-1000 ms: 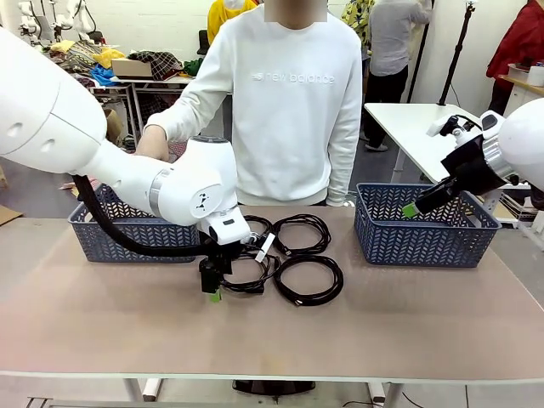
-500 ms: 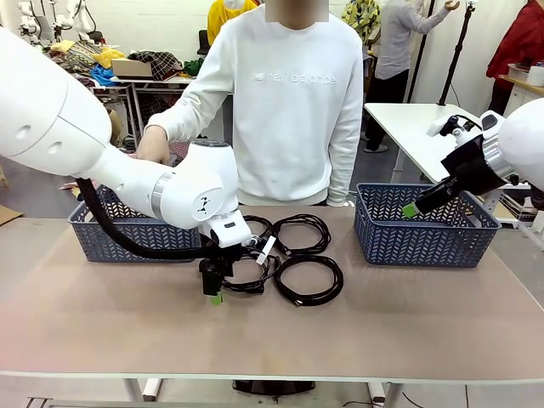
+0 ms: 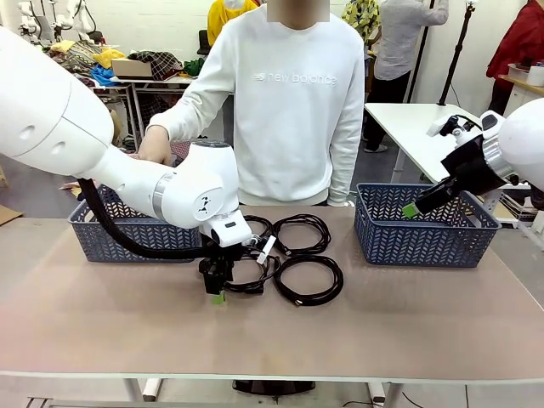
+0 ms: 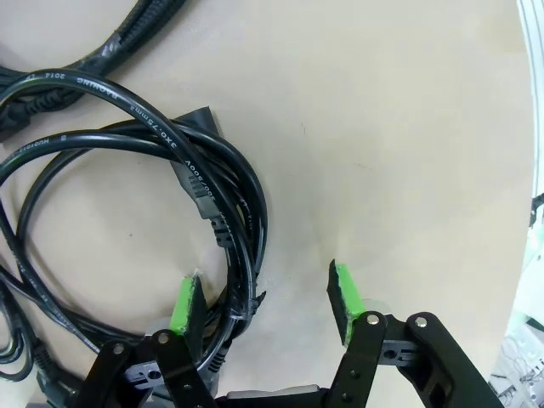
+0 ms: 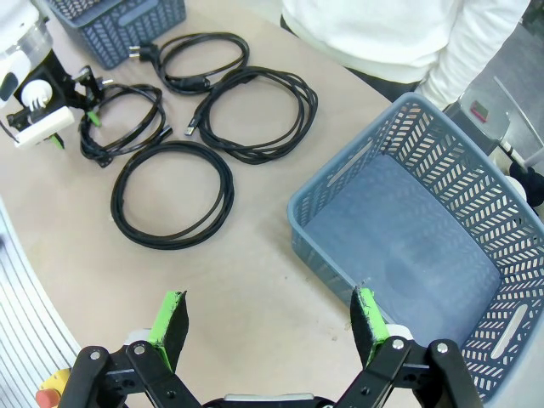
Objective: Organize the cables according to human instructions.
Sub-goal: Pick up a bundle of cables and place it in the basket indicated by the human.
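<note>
The right basket [image 3: 425, 242], blue and latticed, stands on the tan surface [image 3: 408, 331]. The four cables [image 3: 319, 298] lie as black coils on the surface to the left of that basket and clear of it. Two are on the person's side and two on the robot's side.

The left gripper [image 3: 218, 291] is down at the robot-side coil [image 4: 251, 246] that lies farther from the right basket. Its jaws are partly closed, still closing, and straddle that coil's strands. In the left wrist view one green pad [image 4: 183, 302] sits right against the bundle, though I cannot tell whether it touches. The other pad is over bare surface, well clear of the strands. A moulded plug [image 4: 200, 183] lies inside the same coil.

The right gripper [image 5: 268, 297] hangs in the air by the right basket's left wall, above its rim. Its jaws are wide and hold nothing.

A second blue basket [image 3: 119, 238] stands beyond the cables, far to the left of the right basket. A person in a white sweatshirt [image 3: 293, 110] stands behind the cables, with one hand [image 3: 153, 144] raised behind the second basket.
</note>
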`<state>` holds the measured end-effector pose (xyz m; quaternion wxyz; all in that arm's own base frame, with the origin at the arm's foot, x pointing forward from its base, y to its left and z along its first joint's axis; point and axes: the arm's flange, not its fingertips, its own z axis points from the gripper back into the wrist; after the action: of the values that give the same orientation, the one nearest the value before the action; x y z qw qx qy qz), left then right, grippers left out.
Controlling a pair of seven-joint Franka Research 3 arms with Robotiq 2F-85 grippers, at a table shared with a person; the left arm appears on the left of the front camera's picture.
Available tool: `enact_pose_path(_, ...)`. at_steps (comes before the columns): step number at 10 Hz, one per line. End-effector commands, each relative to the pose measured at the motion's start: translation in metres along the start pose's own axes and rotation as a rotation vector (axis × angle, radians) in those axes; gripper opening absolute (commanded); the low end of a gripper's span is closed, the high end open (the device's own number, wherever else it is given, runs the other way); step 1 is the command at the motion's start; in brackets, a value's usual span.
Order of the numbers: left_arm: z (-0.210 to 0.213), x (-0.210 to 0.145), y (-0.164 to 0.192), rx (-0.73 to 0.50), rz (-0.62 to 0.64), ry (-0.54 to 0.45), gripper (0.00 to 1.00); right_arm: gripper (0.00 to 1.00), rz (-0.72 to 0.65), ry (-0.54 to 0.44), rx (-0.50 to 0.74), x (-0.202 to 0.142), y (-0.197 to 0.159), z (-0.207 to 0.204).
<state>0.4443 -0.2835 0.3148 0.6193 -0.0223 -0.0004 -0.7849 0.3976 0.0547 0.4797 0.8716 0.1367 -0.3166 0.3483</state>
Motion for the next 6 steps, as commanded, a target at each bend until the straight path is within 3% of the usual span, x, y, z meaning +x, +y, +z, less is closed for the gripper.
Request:
enact_pose_path(1, 0.0015, -0.004, 0.0007, -0.002, -0.008, -0.018, 0.57, 1.0, -0.008, -0.011, 0.01, 0.0003, -0.0008, -0.0005)
enact_pose_path(2, 0.0018, -0.005, 0.0003, -0.001, -0.009, -0.02, 0.24, 1.0, -0.008, -0.011, 0.01, 0.0003, -0.0008, -0.0005)
enact_pose_path(3, 0.0015, -0.0057, 0.0006, 0.001, -0.008, -0.015, 0.38, 1.0, -0.008, -0.011, 0.01, 0.0003, -0.0008, -0.0005)
enact_pose_path(4, 0.0004, -0.0067, 0.0019, 0.003, -0.002, -0.009, 0.05, 1.0, -0.008, -0.011, 0.01, 0.0003, -0.0008, -0.0005)
enact_pose_path(5, 0.0001, -0.0072, 0.0035, 0.009, -0.003, -0.009, 0.18, 1.0, -0.008, -0.011, 0.01, 0.0003, -0.0008, -0.0005)
enact_pose_path(6, -0.0001, -0.007, 0.0047, 0.015, -0.005, -0.006, 0.0, 1.0, -0.008, -0.011, 0.01, 0.0003, -0.0008, -0.0005)
